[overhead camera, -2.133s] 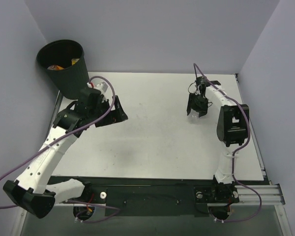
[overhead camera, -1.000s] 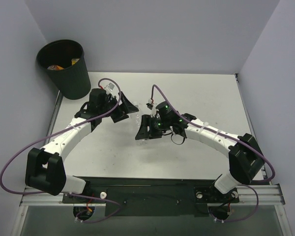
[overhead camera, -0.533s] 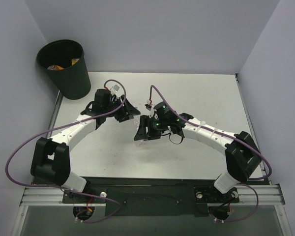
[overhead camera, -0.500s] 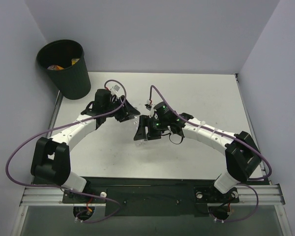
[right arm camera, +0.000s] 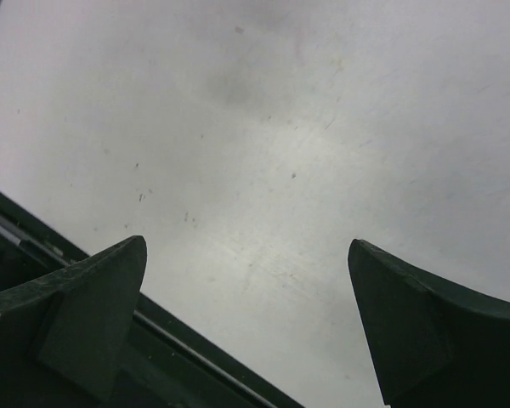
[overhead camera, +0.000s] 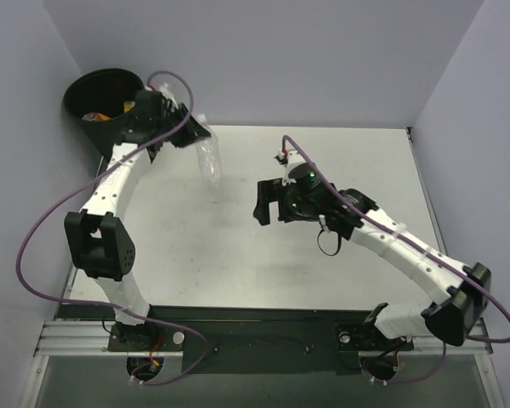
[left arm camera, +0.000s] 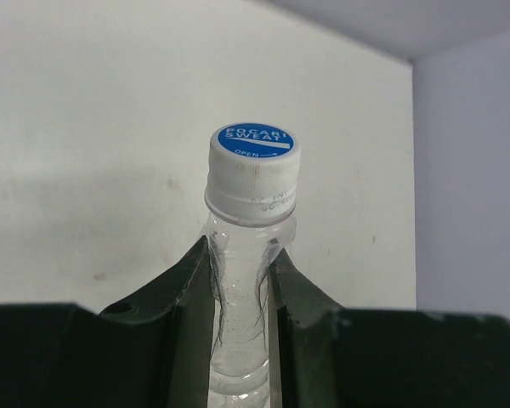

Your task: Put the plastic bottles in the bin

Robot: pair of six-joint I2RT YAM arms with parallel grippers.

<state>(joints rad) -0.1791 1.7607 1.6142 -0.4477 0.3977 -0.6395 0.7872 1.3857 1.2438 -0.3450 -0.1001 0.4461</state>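
A clear colourless plastic bottle with a white and blue cap hangs above the table's back left, a little right of the bin. My left gripper is shut on its neck, and in the left wrist view the fingers pinch the bottle from both sides. The tall black bin stands at the back left corner, beside the left wrist. Orange bottles lie inside it. My right gripper hovers over the table's middle, open and empty.
The white table is walled at the back and on both sides. A black rail runs along its near edge under the right gripper's view. Purple cables loop beside the left arm.
The clear bottle passed from the right gripper to the left. My left gripper shut on it and swung back towards the bin. My right gripper opened and drew back to the right.
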